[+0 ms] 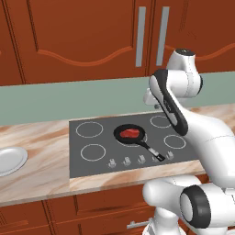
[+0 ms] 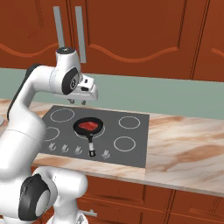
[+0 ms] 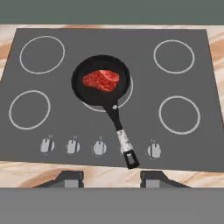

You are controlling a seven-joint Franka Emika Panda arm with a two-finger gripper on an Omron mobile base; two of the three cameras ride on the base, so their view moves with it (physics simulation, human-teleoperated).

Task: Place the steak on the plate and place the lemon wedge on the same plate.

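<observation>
The steak [image 3: 101, 80] lies in a black pan [image 3: 101, 84] at the centre of the hand view, on the grey cooktop [image 3: 109, 127]. The gripper [image 3: 110, 180] hangs above it at the bottom of the frame, jaws apart, holding nothing. The plate [image 1: 10, 160] sits on the countertop [image 1: 41, 170] at the left edge of the left base view.

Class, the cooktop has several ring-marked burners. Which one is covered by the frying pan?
The centre burner: the black frying pan holding the steak sits on it, while the four corner rings lie bare.
</observation>
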